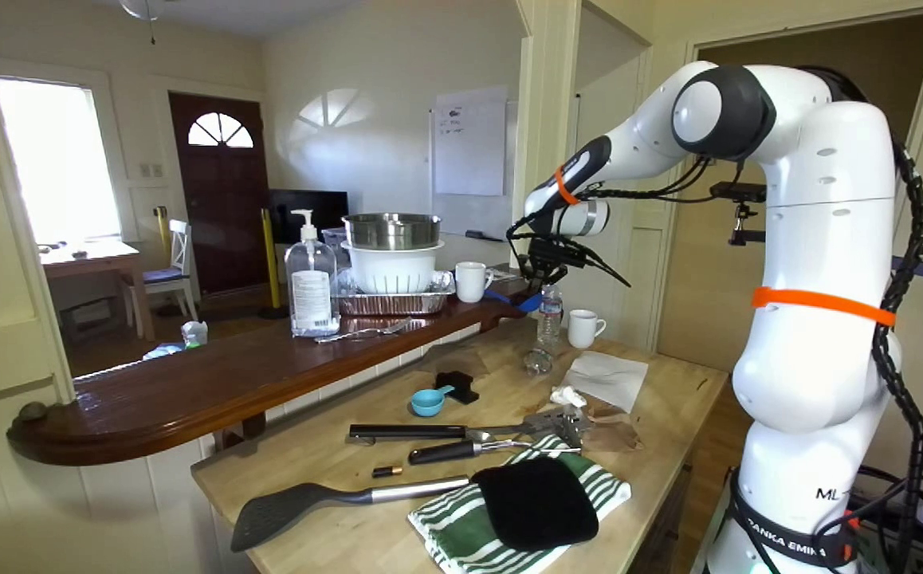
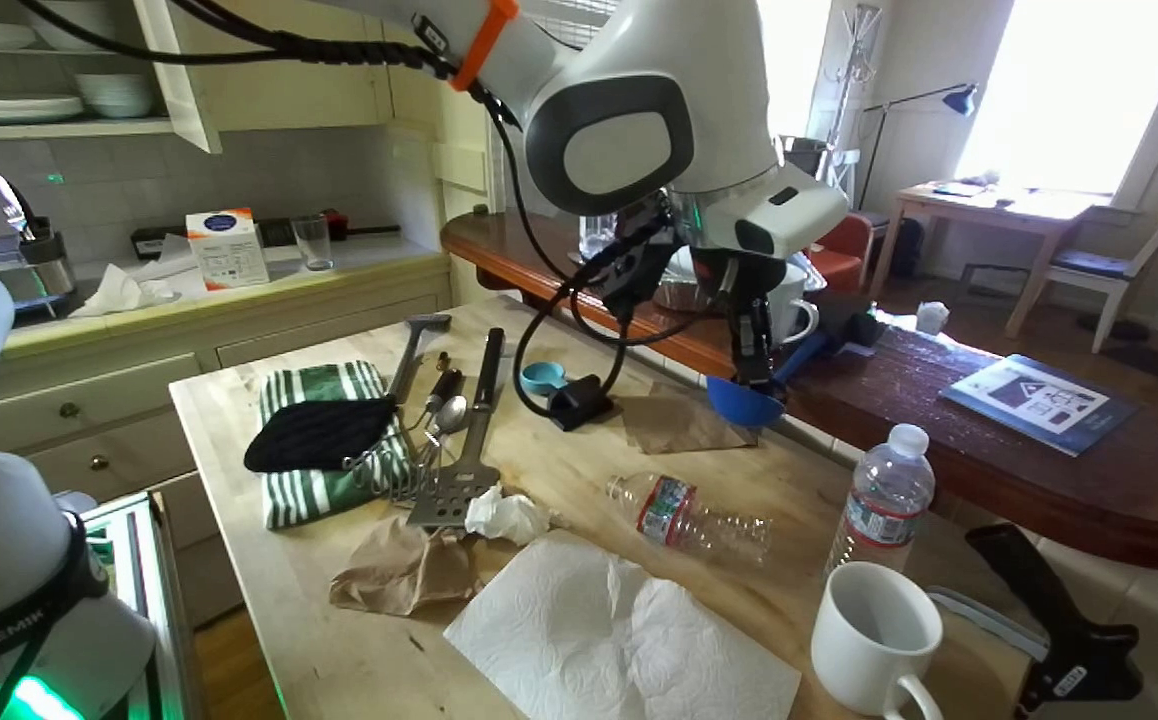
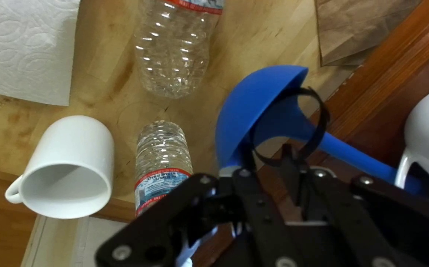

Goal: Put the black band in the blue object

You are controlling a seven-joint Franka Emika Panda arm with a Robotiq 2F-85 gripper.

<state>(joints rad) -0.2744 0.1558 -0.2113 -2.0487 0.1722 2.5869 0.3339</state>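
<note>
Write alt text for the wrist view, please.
A thin black band shows as a loop at the gripper, against a blue ladle; whether it touches the ladle is unclear. To the left are a white mug and two plastic bottles.

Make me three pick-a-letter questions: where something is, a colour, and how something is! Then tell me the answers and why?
1. Where is the black cloth, next to the striped towel?
A) under it B) on top of it C) far from it
2. What colour is the ladle by the black band?
A) blue B) red C) white
3. How are the two water bottles placed?
A) both standing B) both lying C) one standing, one lying

1 B: stripes show around the cloth in both exterior views.
2 A: it looks blue in all three views.
3 C: in an exterior view, one bottle stands upright, its neighbour lies flat.
</note>
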